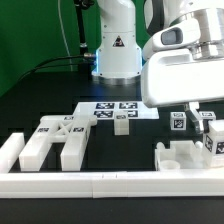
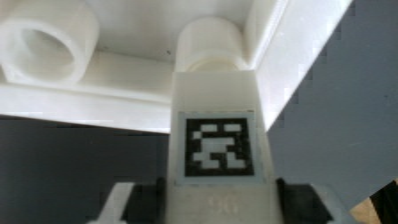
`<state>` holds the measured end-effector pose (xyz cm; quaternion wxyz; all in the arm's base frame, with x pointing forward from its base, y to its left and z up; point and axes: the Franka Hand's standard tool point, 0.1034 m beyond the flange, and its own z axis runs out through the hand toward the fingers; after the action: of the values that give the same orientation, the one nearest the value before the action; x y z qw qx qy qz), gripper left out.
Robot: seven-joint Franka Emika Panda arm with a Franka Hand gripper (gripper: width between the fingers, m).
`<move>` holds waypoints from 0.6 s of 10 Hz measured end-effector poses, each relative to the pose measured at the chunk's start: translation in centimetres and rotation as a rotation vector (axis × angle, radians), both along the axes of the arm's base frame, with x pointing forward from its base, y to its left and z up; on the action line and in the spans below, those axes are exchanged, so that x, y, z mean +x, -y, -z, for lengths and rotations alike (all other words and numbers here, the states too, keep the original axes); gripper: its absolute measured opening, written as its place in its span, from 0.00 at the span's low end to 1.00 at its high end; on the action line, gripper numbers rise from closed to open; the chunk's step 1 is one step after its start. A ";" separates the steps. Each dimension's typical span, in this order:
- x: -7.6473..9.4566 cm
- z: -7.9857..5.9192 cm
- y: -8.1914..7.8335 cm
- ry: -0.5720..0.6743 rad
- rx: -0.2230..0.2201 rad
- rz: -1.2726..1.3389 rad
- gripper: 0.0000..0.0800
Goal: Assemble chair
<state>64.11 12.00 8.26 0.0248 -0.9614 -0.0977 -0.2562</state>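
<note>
My gripper (image 1: 205, 118) is at the exterior view's right, shut on a white square chair leg (image 1: 213, 132). In the wrist view the gripper (image 2: 217, 200) has its dark fingers (image 2: 295, 200) against both sides of the leg (image 2: 217, 95), whose black-and-white tag faces the camera. The leg's far end sits in a white chair piece with a round hole (image 2: 54, 50). That blocky piece (image 1: 185, 156) sits on the table below the gripper. An X-braced panel (image 1: 57, 128) and more legs (image 1: 35, 150) lie at the exterior view's left.
A small white cube (image 1: 121, 123) sits by the marker board (image 1: 113, 108) in the middle. Another tagged white block (image 1: 178, 122) stands beside the gripper. A long white border rail (image 1: 100, 186) runs along the front. The arm's base (image 1: 115, 50) stands at the back.
</note>
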 end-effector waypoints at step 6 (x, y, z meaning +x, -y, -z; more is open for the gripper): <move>0.0 0.1 0.0 -0.001 -0.003 -0.004 0.81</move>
<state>64.08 12.00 8.18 0.0241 -0.9613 -0.1001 -0.2555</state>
